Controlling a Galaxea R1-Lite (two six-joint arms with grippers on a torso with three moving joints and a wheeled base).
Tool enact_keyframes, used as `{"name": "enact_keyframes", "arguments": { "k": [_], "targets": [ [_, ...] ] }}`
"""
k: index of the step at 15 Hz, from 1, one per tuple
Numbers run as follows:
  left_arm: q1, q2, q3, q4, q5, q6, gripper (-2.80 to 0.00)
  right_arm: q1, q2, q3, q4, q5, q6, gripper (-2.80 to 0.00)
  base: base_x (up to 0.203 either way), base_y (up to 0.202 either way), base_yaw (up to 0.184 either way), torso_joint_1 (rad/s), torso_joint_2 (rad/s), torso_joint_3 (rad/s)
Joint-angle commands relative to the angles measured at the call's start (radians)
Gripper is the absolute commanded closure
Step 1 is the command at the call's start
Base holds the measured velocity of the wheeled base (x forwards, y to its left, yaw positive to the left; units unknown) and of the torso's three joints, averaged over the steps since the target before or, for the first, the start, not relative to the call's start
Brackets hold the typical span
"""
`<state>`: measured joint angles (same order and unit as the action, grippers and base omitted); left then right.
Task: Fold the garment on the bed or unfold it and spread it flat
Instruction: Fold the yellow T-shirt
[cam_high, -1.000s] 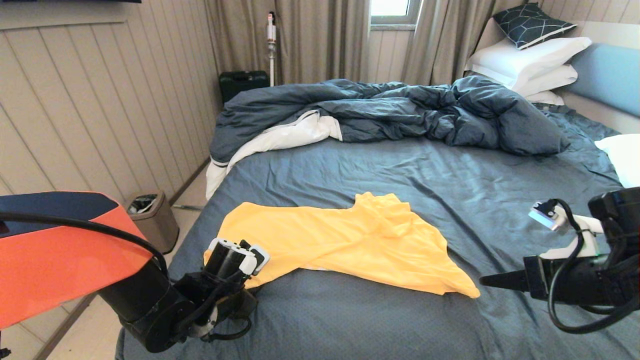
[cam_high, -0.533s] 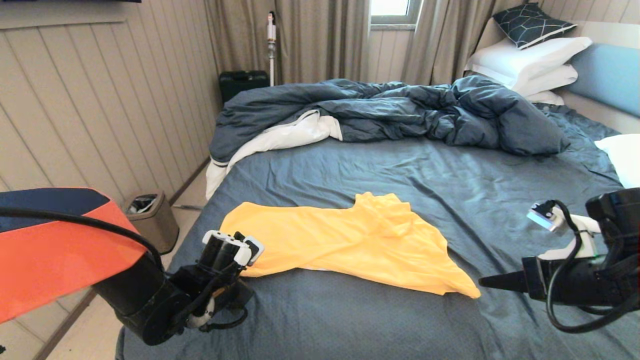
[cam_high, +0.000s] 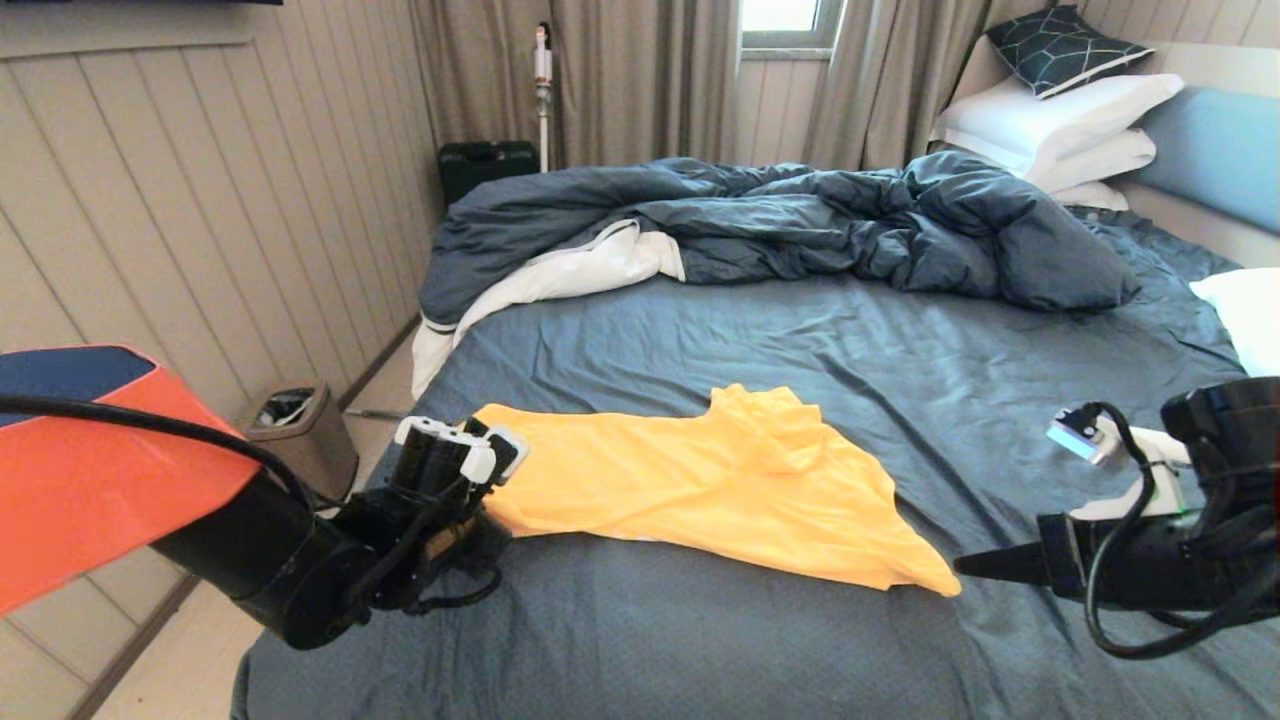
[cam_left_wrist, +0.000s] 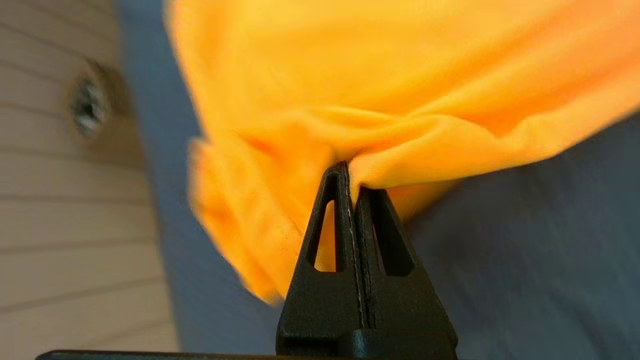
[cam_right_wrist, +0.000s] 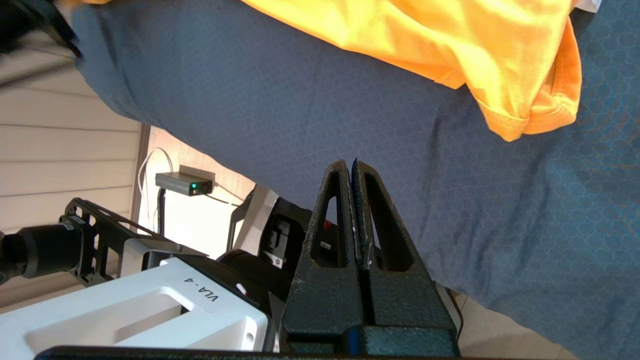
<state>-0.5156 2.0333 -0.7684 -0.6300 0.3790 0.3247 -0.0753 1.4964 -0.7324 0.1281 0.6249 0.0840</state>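
The garment (cam_high: 700, 480), a bright yellow T-shirt, lies rumpled across the near middle of the bed (cam_high: 800, 330) on its dark blue-grey sheet. My left gripper (cam_high: 487, 497) sits at the garment's left end, shut on a bunched fold of the yellow fabric (cam_left_wrist: 400, 75). In the left wrist view the left gripper (cam_left_wrist: 351, 175) has cloth pinched between its tips and the loose edge hangs beside it. My right gripper (cam_high: 965, 567) hovers near the bed's front right, just off the garment's right corner (cam_right_wrist: 525, 115). The right gripper (cam_right_wrist: 351, 165) is shut with nothing in it.
A rumpled dark blue duvet (cam_high: 780, 215) with white underside fills the far half of the bed. White pillows (cam_high: 1060, 120) are stacked at the far right by the headboard. A waste bin (cam_high: 300, 435) stands on the floor between bed and panelled wall.
My left gripper closed on the garment's left end, then rose and moved away from me with it. The yellow edge there lifted off the sheet. The right arm barely moved.
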Motion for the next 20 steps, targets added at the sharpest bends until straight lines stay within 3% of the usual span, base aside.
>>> {"name": "enact_keyframes", "arguments": {
  "k": [1,7,12,17,18,19,20],
  "targets": [
    [0.032,-0.018,-0.056,-0.002,0.003,0.022,0.0,0.0,0.024,-0.005,0.001,0.003,0.0,0.0,0.0,0.0,0.0,0.0,0.0,0.0],
    [0.126,0.076,-0.196,0.003,-0.007,0.05,0.0,-0.001,0.051,-0.01,0.001,0.004,0.0,0.0,0.0,0.0,0.0,0.0,0.0,0.0],
    [0.135,0.239,-0.345,-0.002,-0.012,0.051,0.0,-0.006,0.058,-0.009,-0.02,0.003,0.002,0.0,0.0,0.0,0.0,0.0,0.0,0.0],
    [0.135,0.283,-0.391,0.004,-0.028,0.051,0.0,-0.006,0.071,-0.007,-0.042,0.001,0.002,0.0,0.0,0.0,0.0,0.0,0.0,0.0],
    [0.136,0.283,-0.397,0.004,-0.029,0.051,-2.43,-0.006,0.07,-0.005,-0.042,0.001,0.002,0.0,0.0,0.0,0.0,0.0,0.0,0.0],
    [0.135,0.286,-0.409,0.004,-0.029,0.05,-2.8,-0.006,0.071,-0.005,-0.042,0.001,0.002,0.0,0.0,0.0,0.0,0.0,0.0,0.0],
    [0.135,0.282,-0.412,0.004,-0.029,0.048,-2.8,-0.008,0.071,-0.007,-0.042,0.001,0.002,0.0,0.0,0.0,0.0,0.0,0.0,0.0]
  ]
}}
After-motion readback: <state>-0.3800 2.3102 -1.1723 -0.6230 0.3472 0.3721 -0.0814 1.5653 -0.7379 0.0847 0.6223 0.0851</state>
